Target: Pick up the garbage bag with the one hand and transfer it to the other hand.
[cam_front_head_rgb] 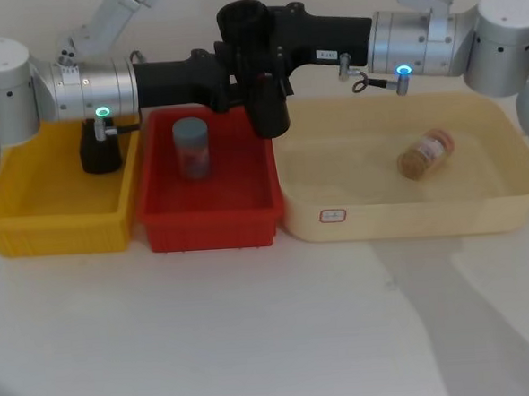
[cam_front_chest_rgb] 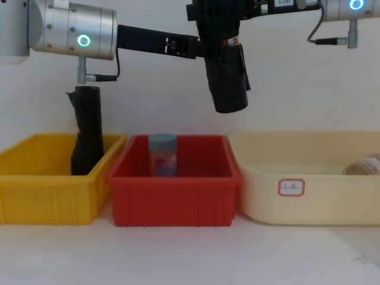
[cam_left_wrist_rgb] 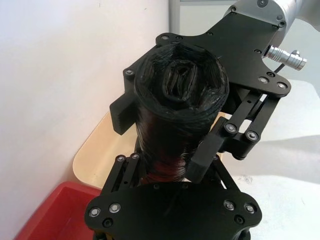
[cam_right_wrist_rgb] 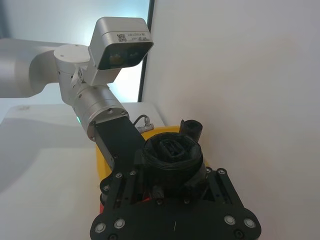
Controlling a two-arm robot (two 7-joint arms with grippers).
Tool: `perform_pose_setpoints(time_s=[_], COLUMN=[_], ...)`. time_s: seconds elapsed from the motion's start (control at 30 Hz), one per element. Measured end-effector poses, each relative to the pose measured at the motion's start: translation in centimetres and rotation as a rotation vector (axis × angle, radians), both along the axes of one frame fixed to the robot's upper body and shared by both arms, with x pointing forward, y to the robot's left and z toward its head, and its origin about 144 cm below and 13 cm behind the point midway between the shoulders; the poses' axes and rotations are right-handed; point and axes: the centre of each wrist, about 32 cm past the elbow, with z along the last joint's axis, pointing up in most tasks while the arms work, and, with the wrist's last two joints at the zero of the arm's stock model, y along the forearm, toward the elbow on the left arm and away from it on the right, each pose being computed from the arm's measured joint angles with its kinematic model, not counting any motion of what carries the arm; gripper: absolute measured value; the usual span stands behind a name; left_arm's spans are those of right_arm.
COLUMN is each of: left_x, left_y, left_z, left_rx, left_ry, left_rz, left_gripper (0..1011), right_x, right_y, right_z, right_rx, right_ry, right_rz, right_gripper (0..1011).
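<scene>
The garbage bag (cam_front_head_rgb: 263,95) (cam_front_chest_rgb: 227,83), a thick glossy black roll, hangs upright in the air above the red bin (cam_front_head_rgb: 208,230). My left gripper (cam_front_head_rgb: 239,78) (cam_front_chest_rgb: 205,47), on the green-ringed wrist, reaches in from the left and is shut on the roll's middle. Coming from the right on the blue-ringed wrist, my right gripper (cam_front_head_rgb: 245,29) (cam_front_chest_rgb: 217,12) is closing on the roll's upper end. In the left wrist view the right gripper's pads (cam_left_wrist_rgb: 122,112) stand on both sides of the bag (cam_left_wrist_rgb: 175,100). The right wrist view looks down on the bag's rolled top (cam_right_wrist_rgb: 172,155).
A slimmer black roll (cam_front_head_rgb: 100,150) stands in the yellow bin (cam_front_head_rgb: 56,233) at the left. A blue-lidded jar (cam_front_head_rgb: 191,149) stands in the red bin. A brown jar (cam_front_head_rgb: 426,152) lies in the cream tub (cam_front_head_rgb: 401,221) at the right. The white table in front is bare.
</scene>
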Motion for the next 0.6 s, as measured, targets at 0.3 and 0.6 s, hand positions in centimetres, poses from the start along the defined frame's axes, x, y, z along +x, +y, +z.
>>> perform_pose_setpoints(time_s=[0.3,0.6], left_x=[0.0,0.0], left_y=[0.0,0.01], left_z=[0.0,0.0], left_rx=[0.0,0.0], left_ry=[0.0,0.0], left_rz=[0.0,0.001], left_gripper=[411,411], right_x=[-0.01,0.0], right_y=[0.02,0.04], right_z=[0.04,0.05], right_rx=[-0.001,-0.001], right_ry=[-0.001,-0.001], right_rz=[0.004,0.006], right_gripper=[484,472])
